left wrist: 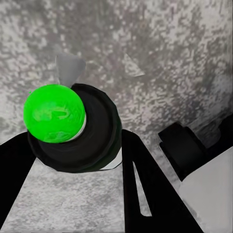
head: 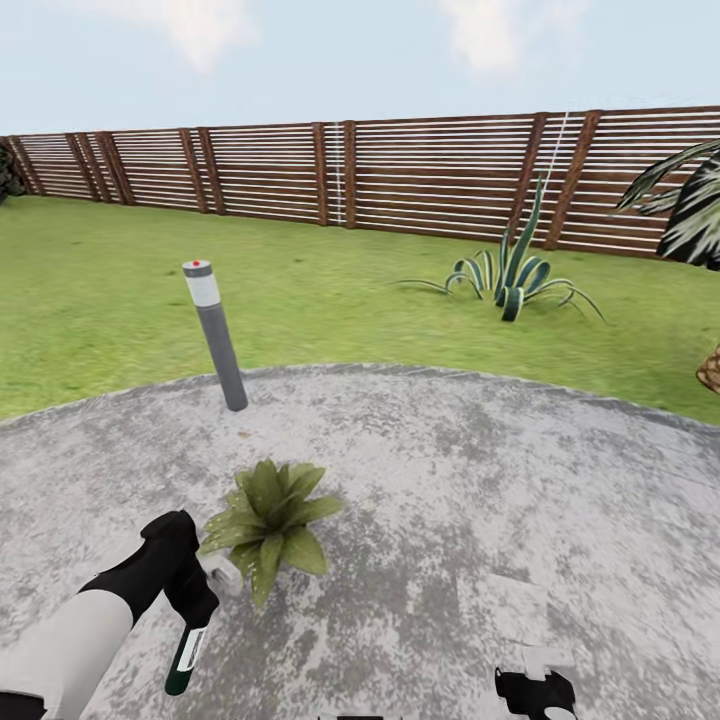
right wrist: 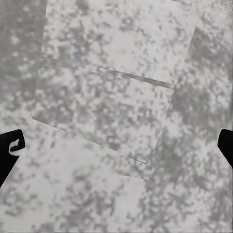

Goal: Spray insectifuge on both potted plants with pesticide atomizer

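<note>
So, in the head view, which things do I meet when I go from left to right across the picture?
Pesticide atomizer in the left gripper → grey bollard lamp → potted plant → spiky agave → right gripper → palm.

On the grey mottled stone patio [head: 450,500], one potted plant [head: 268,520], a low rosette of broad pointed green leaves, sits near the lower left. Just beside it, the left gripper [head: 195,600] on its black-and-white arm grips the pesticide atomizer [head: 186,655]; the dark-green bottle with its white label hangs below the hand, its whitish head touching or nearly touching the leaves. At the bottom edge, part of the right gripper [head: 535,690] shows, too little to tell how its fingers stand. A grey bollard lamp [head: 216,335] with a red dot stands tilted at the patio's far rim. Beyond lie the lawn [head: 330,290], a spiky striped agave [head: 510,275], and the slatted brown fence [head: 400,175].
</note>
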You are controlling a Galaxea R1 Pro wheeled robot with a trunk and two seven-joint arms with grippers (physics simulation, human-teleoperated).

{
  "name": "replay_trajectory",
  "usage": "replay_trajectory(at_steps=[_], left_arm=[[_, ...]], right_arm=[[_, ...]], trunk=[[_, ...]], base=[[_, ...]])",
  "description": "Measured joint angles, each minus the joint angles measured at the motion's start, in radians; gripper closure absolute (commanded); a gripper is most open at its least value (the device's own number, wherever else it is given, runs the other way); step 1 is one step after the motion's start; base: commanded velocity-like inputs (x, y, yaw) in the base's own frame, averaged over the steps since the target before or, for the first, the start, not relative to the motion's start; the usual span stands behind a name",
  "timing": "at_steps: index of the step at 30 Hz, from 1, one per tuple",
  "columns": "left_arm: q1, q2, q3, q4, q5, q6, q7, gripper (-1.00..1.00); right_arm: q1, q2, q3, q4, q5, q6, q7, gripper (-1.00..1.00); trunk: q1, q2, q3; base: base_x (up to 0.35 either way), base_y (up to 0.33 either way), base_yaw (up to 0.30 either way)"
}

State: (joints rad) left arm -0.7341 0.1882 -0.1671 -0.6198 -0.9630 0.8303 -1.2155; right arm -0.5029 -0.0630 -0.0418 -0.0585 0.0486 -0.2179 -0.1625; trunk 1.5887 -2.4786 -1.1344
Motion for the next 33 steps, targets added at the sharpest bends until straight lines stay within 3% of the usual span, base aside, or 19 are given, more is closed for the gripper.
replay_trajectory(at_steps=[7,11,13,18,25,33], left_arm=[[-0.042,-0.001,-0.004,0.000,0.003,0.028,-0.024,1.00],[-0.062,0.003,-0.012,-0.001,-0.011,0.025,-0.163,1.00],[-0.064,0.006,-0.014,-0.001,-0.020,0.025,-0.191,1.00],[-0.065,0.005,-0.015,-0.001,-0.035,0.024,-0.200,1.00],[-0.065,0.002,-0.015,-0.001,-0.035,0.025,-0.199,1.00],[-0.063,0.008,-0.015,-0.002,-0.044,0.028,-0.197,1.00]], right_arm=[[0.000,0.000,0.000,0.001,0.000,0.000,0.000,-1.00],[0.000,0.000,0.000,0.000,0.000,0.000,0.000,-1.00],[0.000,-0.001,0.000,0.001,0.000,0.000,0.000,-1.00],[0.000,-0.004,0.000,0.002,0.001,0.000,0.001,-1.00],[0.000,-0.004,0.000,0.000,0.000,0.000,0.001,-1.00],[0.000,-0.003,0.000,0.000,0.000,-0.001,0.000,-1.00]], trunk=[[0.000,0.000,0.000],[0.000,0.000,0.000],[0.000,0.000,0.000],[0.000,0.000,0.000],[0.000,0.000,0.000],[0.000,0.000,0.000]], base=[[0.128,-0.103,0.277],[0.016,-0.005,0.182],[0.002,-0.001,0.029],[0.000,-0.016,0.005],[0.000,-0.241,0.016],[-0.058,-0.271,0.248]])
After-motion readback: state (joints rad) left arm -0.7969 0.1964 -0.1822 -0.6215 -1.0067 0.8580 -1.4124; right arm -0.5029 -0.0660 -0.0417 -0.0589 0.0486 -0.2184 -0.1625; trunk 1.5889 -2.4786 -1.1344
